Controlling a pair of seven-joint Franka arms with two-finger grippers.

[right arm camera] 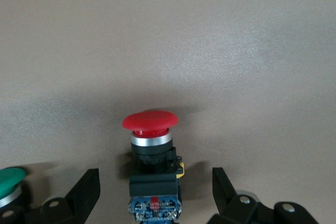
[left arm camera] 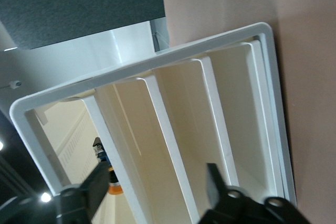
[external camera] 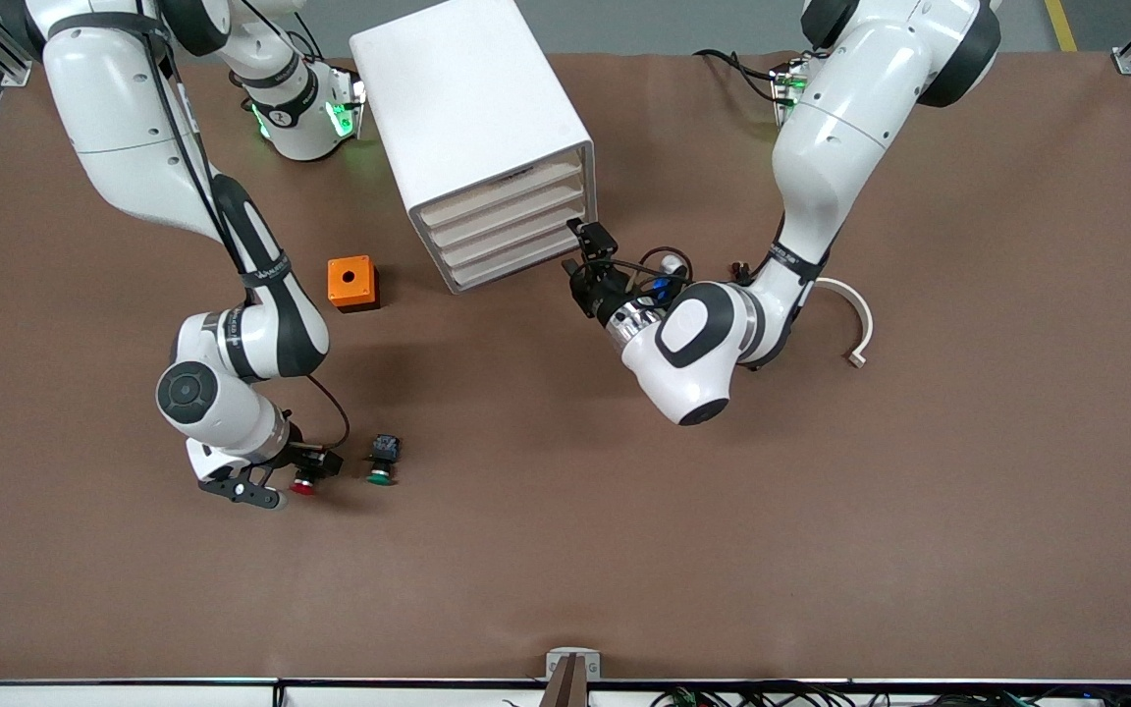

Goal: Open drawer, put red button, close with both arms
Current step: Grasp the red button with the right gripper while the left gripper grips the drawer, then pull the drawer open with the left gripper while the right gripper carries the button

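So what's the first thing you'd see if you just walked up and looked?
Probably the big white drawer box standing between the two arm bases, with the left hand open right at its drawer fronts. Then the red button, lying nearer the front camera toward the right arm's end of the table, between the fingers of the open right hand. A green button lies beside it.

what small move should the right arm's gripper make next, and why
Probably close the right gripper on the small red-capped push-button switch: its open fingers straddle the black body without touching. The left gripper is open at the white drawer cabinet, whose drawers look shut.
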